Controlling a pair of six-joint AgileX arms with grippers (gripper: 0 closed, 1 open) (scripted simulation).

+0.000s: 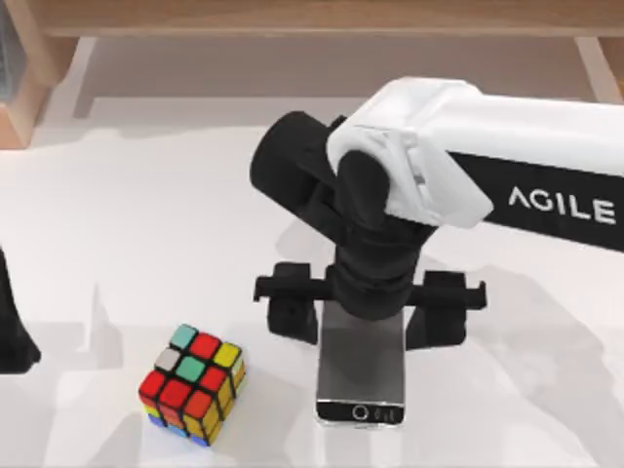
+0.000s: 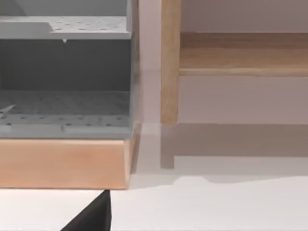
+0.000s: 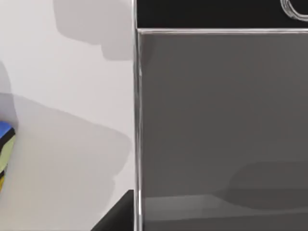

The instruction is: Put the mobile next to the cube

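Observation:
The mobile (image 1: 361, 375) is held flat above the table near its front edge, dark screen up and home button toward the front. The cube (image 1: 192, 383) stands to its left with a bare gap between them. My right gripper (image 1: 363, 314) holds the mobile up by its far end, one finger flush against each long edge. In the right wrist view the mobile (image 3: 216, 120) is very close, one dark finger (image 3: 118, 216) sits against its silvery edge, and a corner of the cube (image 3: 4, 144) shows. My left arm (image 1: 12, 336) is parked at the table's left edge.
A wooden frame (image 1: 312, 18) runs along the back of the table. In the left wrist view a grey perforated rack (image 2: 65, 72) sits on a wooden base (image 2: 62, 161) beside a wooden post (image 2: 169, 62). Bare white tabletop (image 1: 146, 224) lies behind the cube.

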